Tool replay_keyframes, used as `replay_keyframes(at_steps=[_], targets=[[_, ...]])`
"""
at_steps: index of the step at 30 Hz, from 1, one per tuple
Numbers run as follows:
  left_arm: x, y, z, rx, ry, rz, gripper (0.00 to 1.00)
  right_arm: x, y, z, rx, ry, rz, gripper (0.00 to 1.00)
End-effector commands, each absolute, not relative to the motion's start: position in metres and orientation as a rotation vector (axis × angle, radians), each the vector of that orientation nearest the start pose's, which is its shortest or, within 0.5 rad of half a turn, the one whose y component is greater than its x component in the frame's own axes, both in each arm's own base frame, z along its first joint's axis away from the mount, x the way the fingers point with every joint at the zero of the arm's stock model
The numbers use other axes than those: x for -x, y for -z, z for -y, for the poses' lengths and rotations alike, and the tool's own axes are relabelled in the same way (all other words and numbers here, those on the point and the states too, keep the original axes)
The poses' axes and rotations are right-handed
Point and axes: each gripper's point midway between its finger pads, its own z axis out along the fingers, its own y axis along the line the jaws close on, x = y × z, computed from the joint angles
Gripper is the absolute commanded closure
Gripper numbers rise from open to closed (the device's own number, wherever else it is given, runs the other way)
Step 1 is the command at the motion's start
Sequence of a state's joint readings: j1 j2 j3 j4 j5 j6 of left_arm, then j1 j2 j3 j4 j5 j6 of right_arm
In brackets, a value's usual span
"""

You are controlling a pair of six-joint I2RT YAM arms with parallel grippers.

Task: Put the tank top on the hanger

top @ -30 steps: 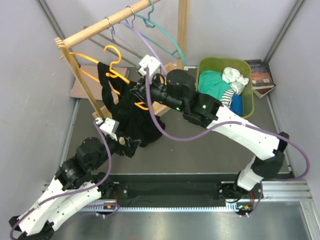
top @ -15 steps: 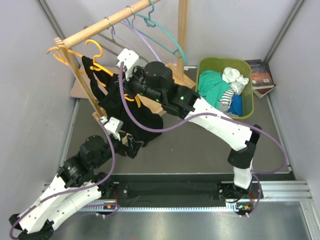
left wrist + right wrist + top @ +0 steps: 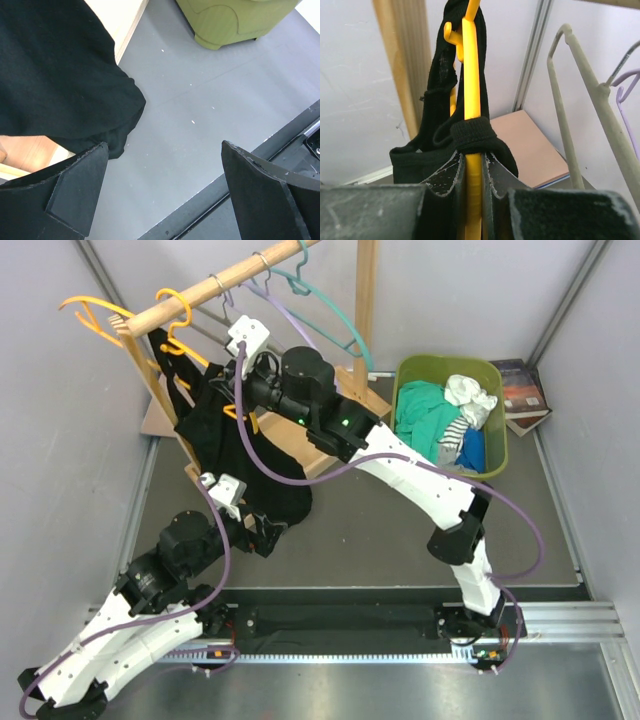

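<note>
The black tank top [image 3: 235, 455] hangs on the orange hanger [image 3: 170, 322], whose hook sits at the wooden rail [image 3: 215, 285] near its left end. My right gripper [image 3: 240, 400] is shut on the hanger's arm; in the right wrist view the orange hanger [image 3: 471, 90] runs up between the jaws with a strap of the tank top [image 3: 470, 135] looped over it just above my right gripper [image 3: 473, 162]. My left gripper [image 3: 268, 530] is open and empty beside the garment's hem, which shows as the tank top [image 3: 60, 85] in the left wrist view, left of my left gripper [image 3: 162, 192].
A teal hanger [image 3: 330, 315], a lilac hanger [image 3: 275, 302] and a grey hanger [image 3: 580, 95] hang on the rail. A green basket [image 3: 500, 430] of green and white clothes stands at the right, with books [image 3: 525, 390] beside it. The rack's wooden post [image 3: 402, 65] is close at the left.
My right gripper has carried the hanger and tank top up and to the left, bringing the hook to the rail. The left gripper has stayed open near the hem.
</note>
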State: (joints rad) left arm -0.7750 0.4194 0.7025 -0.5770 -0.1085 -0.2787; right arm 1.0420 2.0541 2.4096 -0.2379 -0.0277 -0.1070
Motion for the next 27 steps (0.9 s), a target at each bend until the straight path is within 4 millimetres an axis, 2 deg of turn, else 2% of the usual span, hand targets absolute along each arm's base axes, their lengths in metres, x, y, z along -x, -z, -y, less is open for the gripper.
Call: replay_keyframes(at_steps=[1, 9, 16, 20, 21, 24, 26, 27], targets=[[-0.169, -0.246, 0.157, -0.394, 0.644, -1.824, 0.01, -0.306, -0.537, -0.512, 0.723, -0.872, -1.084, 1.00], [-0.170, -0.244, 0.156, -0.398, 0.633, -1.828, 0.01, -0.322, -0.515, -0.517, 0.736, -0.862, -1.144, 1.00], [-0.170, -0.243, 0.156, -0.402, 0.627, -1.835, 0.01, -0.326, -0.493, -0.518, 0.767, -0.837, -1.220, 1.00], [-0.171, -0.243, 0.156, -0.400, 0.623, -1.836, 0.01, -0.321, -0.483, -0.517, 0.787, -0.829, -1.247, 1.00], [-0.171, -0.242, 0.156, -0.401, 0.623, -1.837, 0.01, -0.317, -0.489, -0.514, 0.784, -0.830, -1.240, 1.00], [-0.171, -0.243, 0.155, -0.398, 0.621, -1.835, 0.01, -0.309, -0.490, -0.511, 0.789, -0.825, -1.242, 1.00], [-0.170, -0.244, 0.156, -0.402, 0.629, -1.832, 0.01, -0.305, -0.489, -0.509, 0.785, -0.823, -1.252, 0.88], [-0.170, -0.244, 0.156, -0.405, 0.632, -1.832, 0.01, -0.299, -0.498, -0.504, 0.779, -0.829, -1.238, 0.81]])
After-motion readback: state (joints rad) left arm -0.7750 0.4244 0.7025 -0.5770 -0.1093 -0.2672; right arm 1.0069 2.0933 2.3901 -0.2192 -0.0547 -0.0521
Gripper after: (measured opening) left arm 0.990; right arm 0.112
